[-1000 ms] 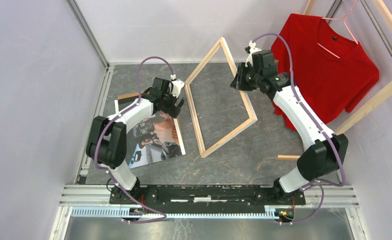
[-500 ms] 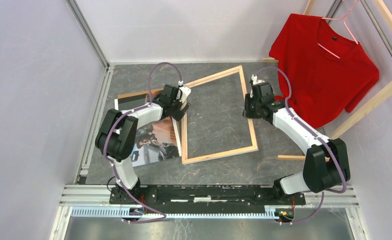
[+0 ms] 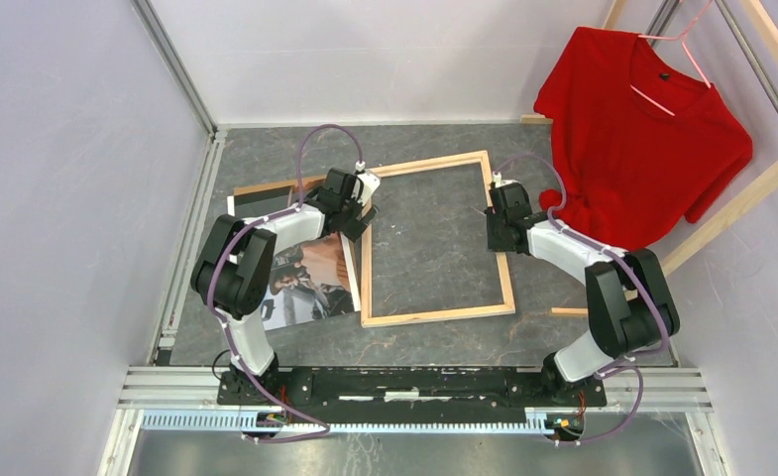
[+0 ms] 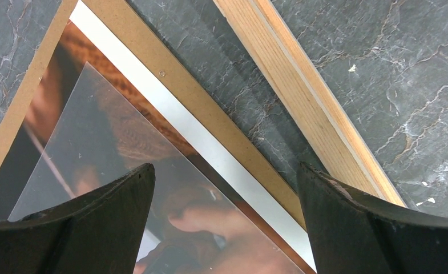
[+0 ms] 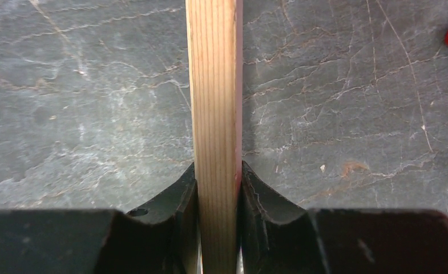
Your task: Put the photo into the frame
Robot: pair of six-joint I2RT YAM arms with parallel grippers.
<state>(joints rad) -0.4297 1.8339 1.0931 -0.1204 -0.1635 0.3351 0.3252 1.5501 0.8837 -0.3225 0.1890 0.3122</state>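
Underneath, veined grey tabletop (image 3: 434, 253) (lilac walls (image 3: 57, 178))

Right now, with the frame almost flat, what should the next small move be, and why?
Probably open the right gripper and release the frame: it is almost flat on the table, bare wood up, its right rail clamped between those jaws. The left gripper hangs open over the photo, so it looks free to take it next.
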